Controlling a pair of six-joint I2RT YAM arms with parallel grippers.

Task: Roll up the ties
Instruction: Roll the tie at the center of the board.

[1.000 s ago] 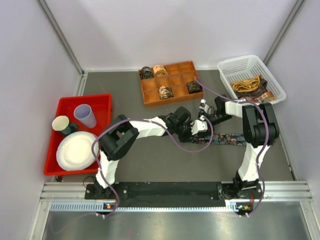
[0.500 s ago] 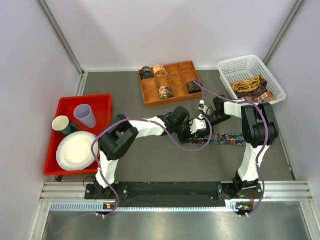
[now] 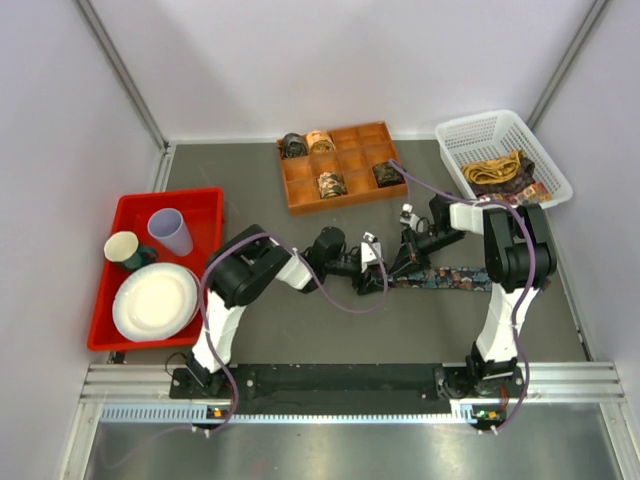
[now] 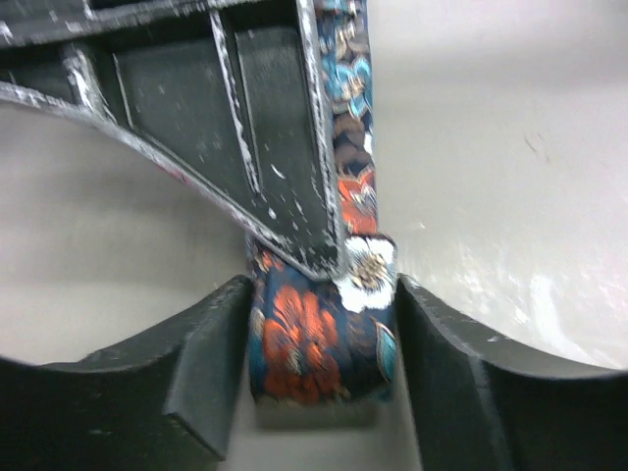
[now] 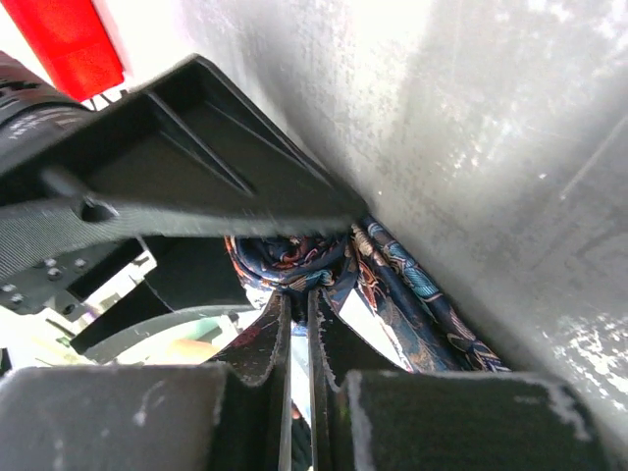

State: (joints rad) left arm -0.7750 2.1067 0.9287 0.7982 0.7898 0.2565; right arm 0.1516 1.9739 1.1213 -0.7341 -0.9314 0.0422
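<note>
Floral tie (image 3: 455,277) lies flat mid-table, left end rolled. Left gripper (image 4: 324,339) fingers stand apart, flanking the roll. Right gripper (image 5: 299,294) fingers together, pinching the roll's fabric. Orange divided box (image 3: 345,205) beyond, well apart.

Grey table (image 3: 300,320) — red tray (image 3: 170,196), orange organiser (image 3: 345,203), white basket (image 3: 470,135), floral tie (image 3: 460,277).

The dark floral fabric tie (image 3: 455,277) lies on the grey bench (image 3: 300,325), rolled end between my left jaws. The orange compartmented box (image 3: 335,207) sits behind it, the white plastic basket (image 3: 488,122) behind-right, and the red plastic tray (image 3: 205,215) far left.
</note>
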